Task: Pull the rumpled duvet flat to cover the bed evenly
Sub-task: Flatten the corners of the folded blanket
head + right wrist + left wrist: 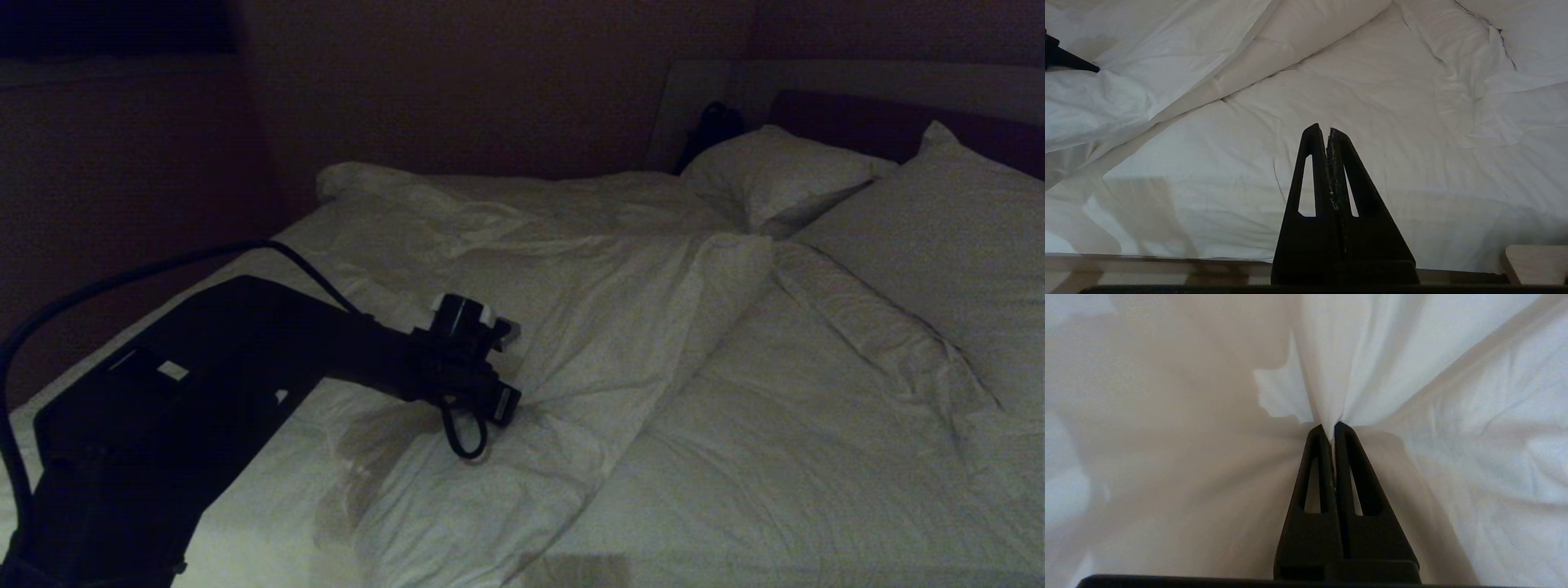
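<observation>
On the left, the left end effector (1331,430) is clamped on a pinched fold of the duvet (571,327), which lies bunched over the left half of the bed (1167,269), its folded edge running diagonally. The cloth looks soft, puffy and light but bulky, likely to drag; gripping nearer that folded edge should pull better. The right end effector (1329,132) hangs together, empty, above the sheet (800,425).

- A bedroom, dimly lit, in a home or a hotel; which one cannot be told.
- A wide bed (816,457) fills the view, made up in white.
- Two plump pillows (784,175) lean at a dark padded headboard (865,122).
- A rumpled white duvet (571,327) lies across it.
</observation>
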Tool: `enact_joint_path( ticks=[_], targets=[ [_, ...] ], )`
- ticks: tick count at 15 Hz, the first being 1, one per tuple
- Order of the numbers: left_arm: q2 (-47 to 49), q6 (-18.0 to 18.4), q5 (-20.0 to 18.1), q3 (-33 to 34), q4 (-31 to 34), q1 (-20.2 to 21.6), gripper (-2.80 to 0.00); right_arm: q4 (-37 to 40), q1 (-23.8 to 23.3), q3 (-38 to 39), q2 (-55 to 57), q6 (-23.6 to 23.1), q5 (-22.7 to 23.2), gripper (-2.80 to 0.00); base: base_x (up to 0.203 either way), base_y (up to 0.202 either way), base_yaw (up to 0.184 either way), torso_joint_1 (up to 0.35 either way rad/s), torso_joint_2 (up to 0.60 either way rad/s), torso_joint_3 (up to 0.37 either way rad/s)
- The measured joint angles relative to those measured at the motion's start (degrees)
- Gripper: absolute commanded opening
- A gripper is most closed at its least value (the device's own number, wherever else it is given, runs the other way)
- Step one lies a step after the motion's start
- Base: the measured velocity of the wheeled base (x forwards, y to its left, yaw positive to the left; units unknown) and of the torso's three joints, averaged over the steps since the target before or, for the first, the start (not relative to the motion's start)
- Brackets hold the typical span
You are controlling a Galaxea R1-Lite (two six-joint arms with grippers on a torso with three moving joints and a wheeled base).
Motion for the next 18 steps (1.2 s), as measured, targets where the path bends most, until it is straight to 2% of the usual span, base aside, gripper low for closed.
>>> enact_joint_path(
  ticks=[7,11,14,18],
  targets=[
    [-4.7,-0.2,0.1,4.8,-2.3,0.4,-2.8,0.0,0.0,0.0,0.0,0.0,0.0,-2.8,0.0,0.0,0.0,0.0,0.0,0.0],
    [-9.3,-1.8,0.0,8.2,-2.8,1.8,-2.8,0.0,0.0,0.0,0.0,0.0,0.0,-2.8,0.0,0.0,0.0,0.0,0.0,0.0],
    [-12.9,-2.0,0.0,12.7,-4.2,3.7,-2.8,0.0,0.0,0.0,0.0,0.0,0.0,-2.8,0.0,0.0,0.0,0.0,0.0,0.0],
    [-18.1,-2.0,0.0,21.8,-9.4,7.1,-2.8,0.0,0.0,0.0,0.0,0.0,0.0,-2.8,0.0,0.0,0.0,0.0,0.0,0.0]
  ],
)
